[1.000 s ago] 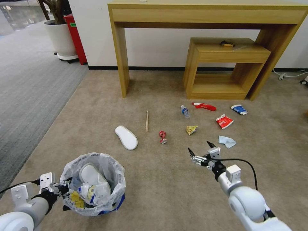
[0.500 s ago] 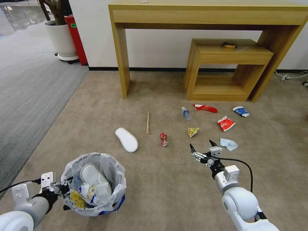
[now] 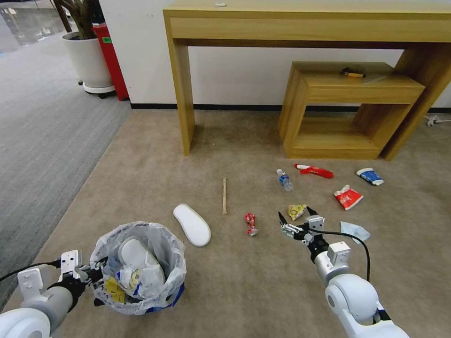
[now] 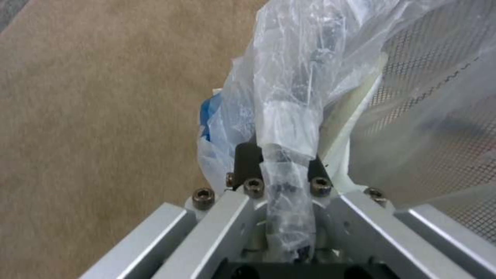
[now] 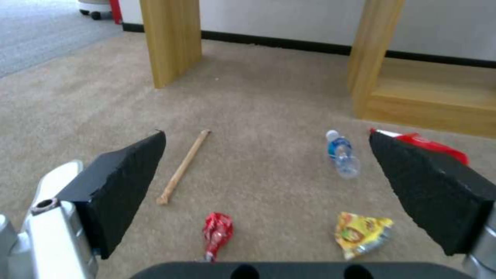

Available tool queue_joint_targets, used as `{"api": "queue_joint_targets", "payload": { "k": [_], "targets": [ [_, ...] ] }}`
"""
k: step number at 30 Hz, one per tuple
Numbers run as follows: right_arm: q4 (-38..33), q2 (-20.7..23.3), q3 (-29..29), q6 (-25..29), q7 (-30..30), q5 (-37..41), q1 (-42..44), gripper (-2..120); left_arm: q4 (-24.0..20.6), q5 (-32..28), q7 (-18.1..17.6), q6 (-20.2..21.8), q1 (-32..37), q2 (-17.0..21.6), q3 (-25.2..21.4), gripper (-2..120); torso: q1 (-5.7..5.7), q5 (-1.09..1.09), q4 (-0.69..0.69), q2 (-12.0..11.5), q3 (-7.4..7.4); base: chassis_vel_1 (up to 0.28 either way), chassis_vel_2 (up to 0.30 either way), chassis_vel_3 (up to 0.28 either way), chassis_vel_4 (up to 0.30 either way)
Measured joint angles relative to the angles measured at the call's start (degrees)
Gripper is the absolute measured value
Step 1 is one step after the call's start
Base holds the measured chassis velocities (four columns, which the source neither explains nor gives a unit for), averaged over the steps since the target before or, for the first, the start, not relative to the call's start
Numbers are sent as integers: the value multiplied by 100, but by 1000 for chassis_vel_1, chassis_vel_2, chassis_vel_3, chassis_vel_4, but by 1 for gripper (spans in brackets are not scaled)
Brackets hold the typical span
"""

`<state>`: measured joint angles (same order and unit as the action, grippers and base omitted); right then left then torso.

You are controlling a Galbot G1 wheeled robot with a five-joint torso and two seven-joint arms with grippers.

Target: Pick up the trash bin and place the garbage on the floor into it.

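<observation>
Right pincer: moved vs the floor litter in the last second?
Yes. The open right pincer has closed on the yellow wrapper, now just short of it. The head camera shifted too, so the base probably advanced.

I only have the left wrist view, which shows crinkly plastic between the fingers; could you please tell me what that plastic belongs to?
Observer: It lines the trash bin; the left gripper is shut on its rim, and the bin already holds a white slipper.
Operator: Thank you. Where is the right gripper, please?
Observer: The right gripper is open, out over the floor, just short of the yellow wrapper.
Operator: What else lies near it?
Observer: A crushed red can lies toward the robot's left of it, with a wooden stick and a second white slipper farther left.
Operator: And beyond the wrapper?
Observer: A clear bottle lies on its side there.
</observation>
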<state>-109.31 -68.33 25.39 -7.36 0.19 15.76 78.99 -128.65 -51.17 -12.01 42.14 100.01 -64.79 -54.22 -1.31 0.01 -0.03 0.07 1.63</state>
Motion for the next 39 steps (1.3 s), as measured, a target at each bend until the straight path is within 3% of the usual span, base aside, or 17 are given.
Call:
{"api": "queue_joint_targets", "payload": {
  "k": [13,21,24,30,39],
  "targets": [
    [92,31,-56,-46,-18,-15,-32,100,-51,19,-13,0,1,-20,8,0,0,-2,-2,0,0,-103,205,100,-210],
    [401,240,-416,-123,-528,154,-291,100,99,28,-15,-1,-13,-55,-100,0,-1,0,-1,0,1,-93,144,87,-127],
    [775,402,-801,-344,-939,415,-658,100,126,22,-11,-1,34,-50,-152,0,0,-2,0,0,0,0,0,0,0],
    [1353,478,-1502,-697,-1143,736,-1221,100,148,24,-18,-1,50,-46,-207,0,1,0,-2,0,0,0,0,0,0],
    [2523,-48,-2658,-1056,-1312,1085,-2132,100,382,-46,84,-1,45,-61,-379,0,1,-1,-2,0,0,0,0,0,0]
  ]
}}
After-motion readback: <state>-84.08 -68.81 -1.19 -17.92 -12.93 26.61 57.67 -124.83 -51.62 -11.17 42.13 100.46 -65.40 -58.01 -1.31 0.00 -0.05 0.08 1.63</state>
